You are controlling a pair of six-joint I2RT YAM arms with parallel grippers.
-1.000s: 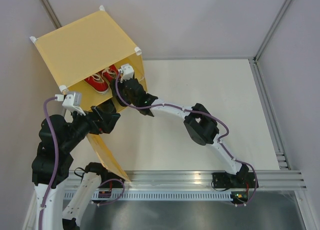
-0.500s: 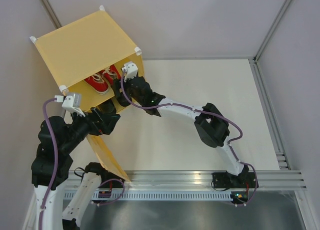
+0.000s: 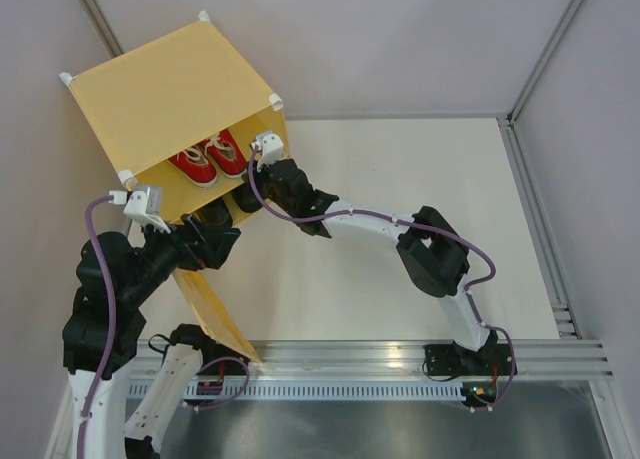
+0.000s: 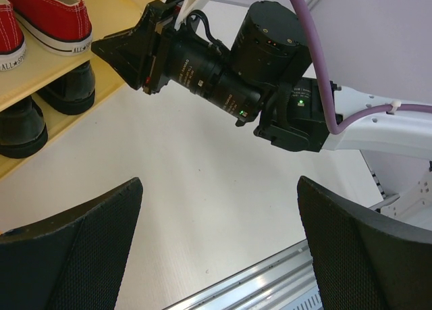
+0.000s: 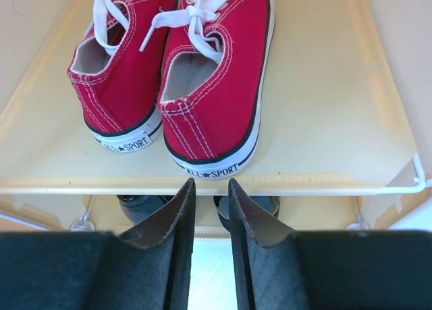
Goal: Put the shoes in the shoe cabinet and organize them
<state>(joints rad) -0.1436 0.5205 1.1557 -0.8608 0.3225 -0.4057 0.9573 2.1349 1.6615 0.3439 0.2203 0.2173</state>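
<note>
Findings from the overhead view: the cabinet (image 3: 170, 89) stands at the far left of the table (image 3: 408, 201), with its door (image 3: 215, 314) swung out toward the near edge. The red sneakers (image 3: 210, 159) sit side by side on the upper shelf and the black loafers (image 3: 215, 217) are on the level below. My right pincer (image 3: 256, 169) is at the right side of the opening, just near of the sneakers. My left pincer (image 3: 212, 237) is held high at the near left of the opening.

Left wrist view: the left pincer's fingers (image 4: 74, 242) stand wide apart over bare table and hold nothing. The right pincer reaches in from the right, with its tip level with the shelf edge.

Right wrist view: the right pincer is almost closed. Only a narrow slit shows between its fingers and it grips nothing. It points at the heel of the right-hand sneaker and is not touching it. Both heels lie close to the shelf's near lip.

Risks, in my judgement:
- A forward push on one heel would twist that sneaker out of line with its mate.
- Fingertips carried low could catch the shelf lip and shift the cabinet.
- My two arms work close together here, so a careless swing could knock one against the other or strike the open door.
</note>
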